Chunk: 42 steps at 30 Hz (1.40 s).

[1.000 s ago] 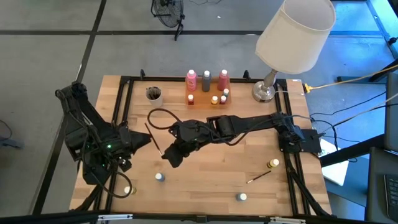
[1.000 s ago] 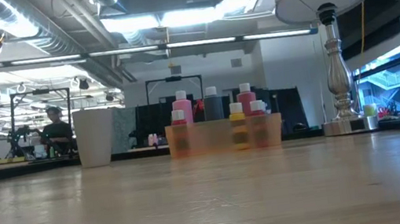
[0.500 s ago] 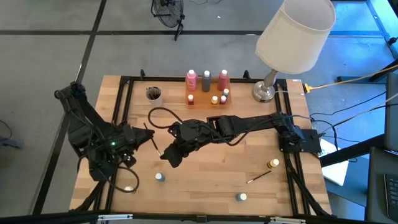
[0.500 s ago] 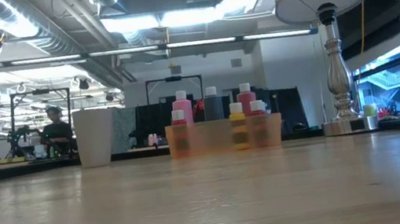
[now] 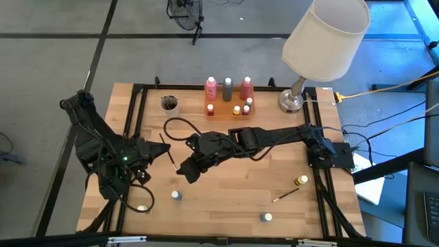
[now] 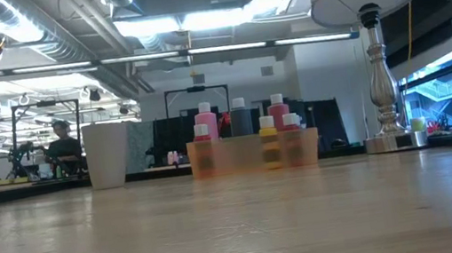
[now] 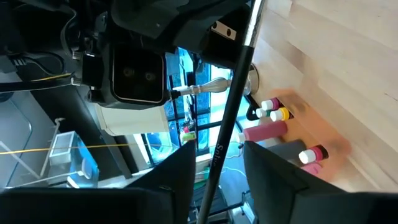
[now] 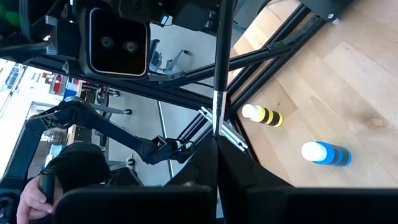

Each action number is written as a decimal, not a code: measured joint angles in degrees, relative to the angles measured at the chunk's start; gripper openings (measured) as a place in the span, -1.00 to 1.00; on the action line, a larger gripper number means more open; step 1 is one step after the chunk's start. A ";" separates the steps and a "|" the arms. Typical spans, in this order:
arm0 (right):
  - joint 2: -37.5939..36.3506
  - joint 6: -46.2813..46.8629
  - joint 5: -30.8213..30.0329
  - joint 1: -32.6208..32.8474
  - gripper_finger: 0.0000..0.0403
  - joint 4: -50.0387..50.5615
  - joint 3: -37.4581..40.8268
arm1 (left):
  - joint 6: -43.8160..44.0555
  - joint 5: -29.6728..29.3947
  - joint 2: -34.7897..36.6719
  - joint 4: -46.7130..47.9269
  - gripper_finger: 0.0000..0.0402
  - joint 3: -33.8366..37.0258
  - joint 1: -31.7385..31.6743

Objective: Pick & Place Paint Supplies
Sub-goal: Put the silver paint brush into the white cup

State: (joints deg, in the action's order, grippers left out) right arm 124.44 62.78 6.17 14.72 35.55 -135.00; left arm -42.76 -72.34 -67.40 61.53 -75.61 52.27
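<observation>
A thin dark brush hangs over the table's left middle, held by my shut right gripper, which reaches in from the right. My left gripper is open, and its two fingers stand on either side of the brush's shaft with a gap on each side. In the right wrist view the brush rises from between my right fingers. Two pink bottles and a grey one stand in the orange tray at the far edge, with small pots. My right gripper pinches the brush's near end between its two shut fingers. The fingers come from the table's right, slanting slightly down, and lie across the brush. The brush is lifted clear of the table, its free end pointing toward the far left.
Loose pots lie on the near half of the table, and a second brush at the near right. A beige cup and a lamp stand at the far edge. A person sits in the room beyond.
My left arm has swung a little about its base toward the brush, its gripper staying beside it. My right gripper and the brush have kept still.
</observation>
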 joint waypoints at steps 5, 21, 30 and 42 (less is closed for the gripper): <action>0.00 0.00 0.00 0.00 -1.00 0.00 0.00 | 0.83 0.53 0.00 -0.01 -0.57 0.02 0.00; 0.00 -0.93 1.39 0.01 -0.95 0.34 0.04 | 0.56 1.10 -3.67 -0.02 -0.94 0.07 -1.47; 0.00 -4.94 2.84 -0.07 -0.50 -0.54 0.04 | 4.85 2.44 -3.74 -0.02 -0.94 0.04 -2.14; 0.00 -11.25 1.68 -0.07 0.34 0.23 0.30 | 41.42 6.67 -2.12 25.73 -0.94 0.04 -2.14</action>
State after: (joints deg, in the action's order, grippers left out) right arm 124.44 51.54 7.86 14.66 35.78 -134.70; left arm -1.35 -65.67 -69.52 87.26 -75.57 50.13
